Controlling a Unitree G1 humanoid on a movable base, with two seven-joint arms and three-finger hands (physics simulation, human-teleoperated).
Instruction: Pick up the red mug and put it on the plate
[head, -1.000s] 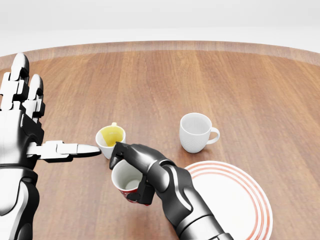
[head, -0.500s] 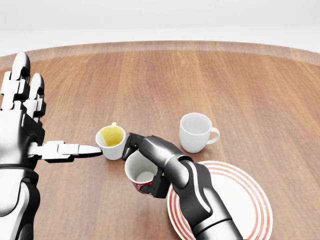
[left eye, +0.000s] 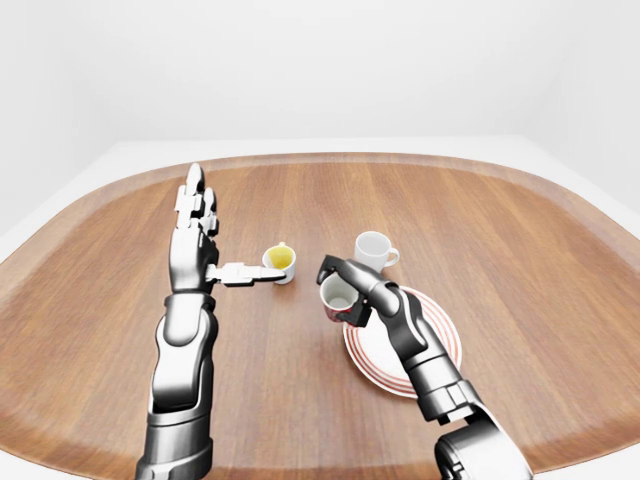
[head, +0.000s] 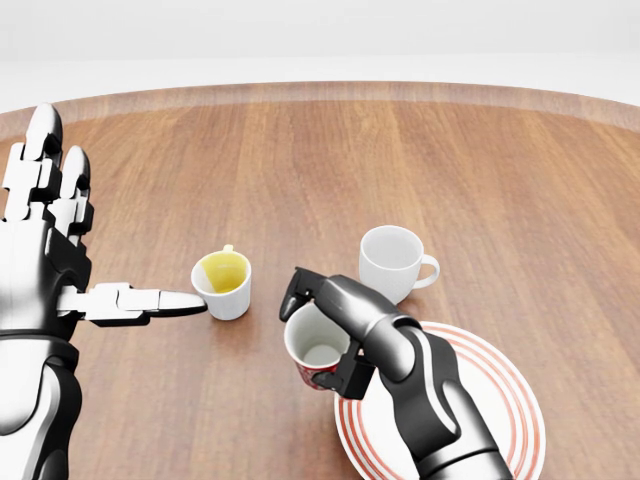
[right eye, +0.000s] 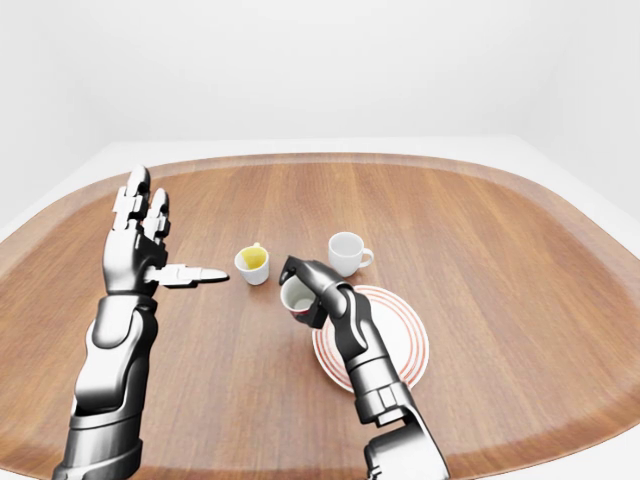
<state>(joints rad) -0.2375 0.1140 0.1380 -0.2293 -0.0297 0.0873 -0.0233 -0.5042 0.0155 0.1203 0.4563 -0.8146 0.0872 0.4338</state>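
The red mug (head: 314, 352), white inside, hangs tilted in my right hand (head: 322, 335), whose dark fingers are shut round its rim and body. It sits over the left rim of the white plate with red rings (head: 480, 400), at the lower right of the head view. My left hand (head: 60, 250) stands open and upright at the left edge, thumb pointing right toward the yellow-filled cup.
A small white cup with yellow inside (head: 223, 283) stands left of the red mug, just off my left thumb tip. A plain white mug (head: 390, 262) stands right above the plate. The round wooden table (left eye: 520, 230) extends widely around them.
My right hand has carried the red mug rightward, from beneath the yellow cup to the plate's left rim. The left hand has not moved.
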